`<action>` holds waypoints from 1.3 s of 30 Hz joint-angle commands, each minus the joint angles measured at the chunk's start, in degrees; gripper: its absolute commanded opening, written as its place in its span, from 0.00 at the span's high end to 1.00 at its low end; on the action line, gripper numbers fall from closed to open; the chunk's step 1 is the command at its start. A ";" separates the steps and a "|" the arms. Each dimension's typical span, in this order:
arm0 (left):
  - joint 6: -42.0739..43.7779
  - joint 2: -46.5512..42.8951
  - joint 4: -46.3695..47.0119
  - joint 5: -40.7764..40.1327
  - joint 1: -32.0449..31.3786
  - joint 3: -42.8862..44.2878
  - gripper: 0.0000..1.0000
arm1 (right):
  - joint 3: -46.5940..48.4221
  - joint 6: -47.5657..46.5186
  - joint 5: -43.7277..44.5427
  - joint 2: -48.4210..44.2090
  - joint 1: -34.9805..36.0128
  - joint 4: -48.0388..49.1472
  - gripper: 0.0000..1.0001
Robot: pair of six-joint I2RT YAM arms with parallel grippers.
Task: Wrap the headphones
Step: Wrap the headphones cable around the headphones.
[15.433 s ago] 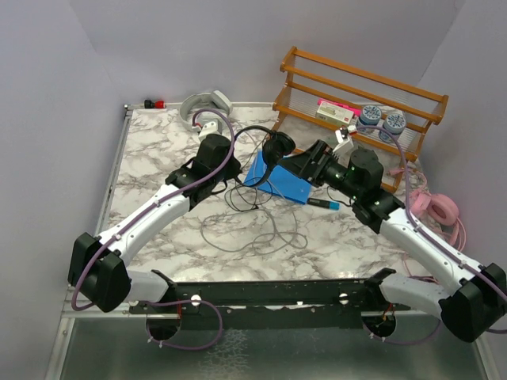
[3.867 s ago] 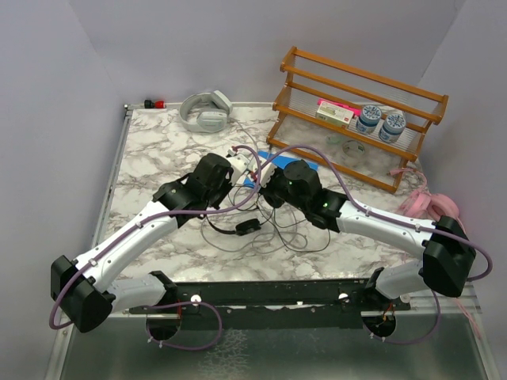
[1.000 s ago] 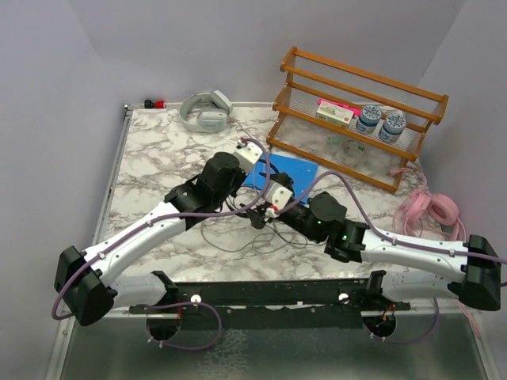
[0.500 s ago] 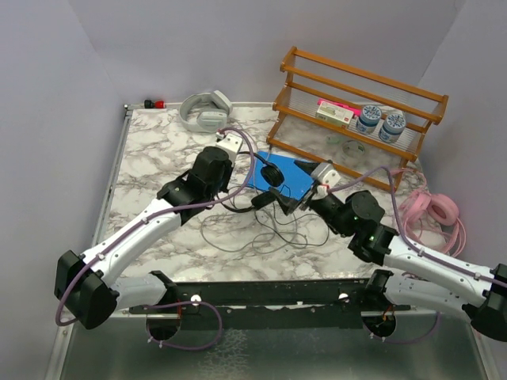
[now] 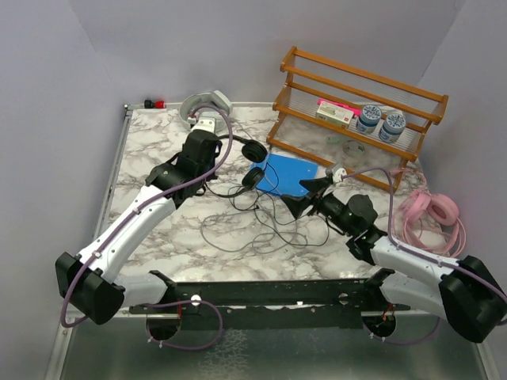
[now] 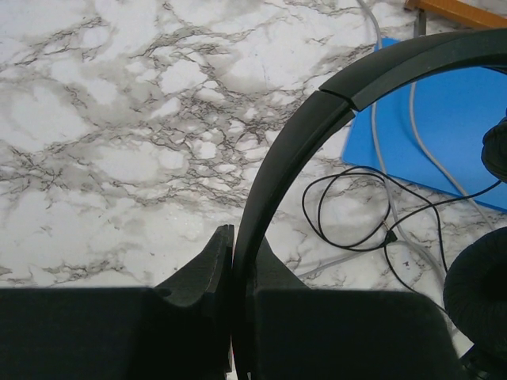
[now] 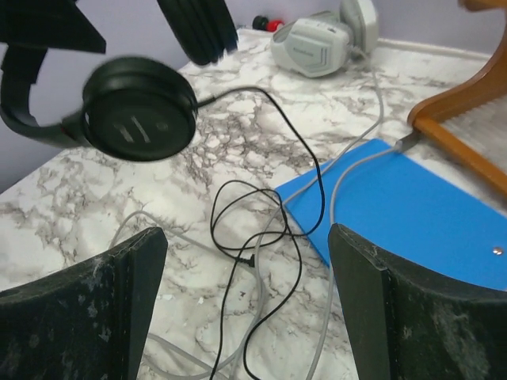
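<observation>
Black headphones [image 6: 285,158] lifted off the marble worktop [image 5: 158,142]; left gripper [image 6: 238,245] clamped on the headband, cups hanging over the left edge of the blue mat [image 5: 289,170]. Thin black cable [image 7: 238,237] drops from one cup into loose loops on the worktop, tangled with a grey cable; hard to sort the strands from above. Right gripper [image 5: 303,195] spread wide, holding nothing, just beside the mat. Grey headphones [image 5: 190,105] at far edge. Pink headphones [image 5: 436,207] at right edge, by the rack [image 5: 356,79].
</observation>
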 commanded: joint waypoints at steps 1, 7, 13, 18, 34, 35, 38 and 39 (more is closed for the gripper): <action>-3.89 -3.90 -3.32 3.81 0.38 4.74 1.00 | -2.25 3.46 -2.92 5.19 -0.46 13.81 0.10; -4.43 -6.21 -5.40 9.65 0.39 7.77 1.00 | 0.97 1.94 -1.80 14.35 -0.46 18.52 0.12; -3.07 -7.91 -5.33 12.28 0.41 7.93 1.00 | 5.83 0.34 -2.96 19.91 -0.46 21.70 0.20; -3.30 -8.77 -5.41 14.00 0.43 8.50 1.00 | 8.62 -0.87 -2.17 23.09 -0.41 22.56 0.33; -1.28 -3.75 -4.16 12.54 0.39 4.63 1.00 | 12.48 -14.55 -5.88 3.92 -0.46 6.23 0.99; -0.62 -3.40 -3.77 13.42 0.39 4.47 1.00 | 13.62 -15.76 -6.39 3.21 -0.46 4.58 0.99; 1.39 -2.53 -3.30 17.65 0.39 4.37 1.00 | 17.24 -18.73 -8.04 2.82 -0.43 0.70 0.97; 2.21 -2.41 -3.08 19.62 0.43 4.29 1.00 | 18.37 -19.35 -8.52 3.28 -0.46 0.33 0.97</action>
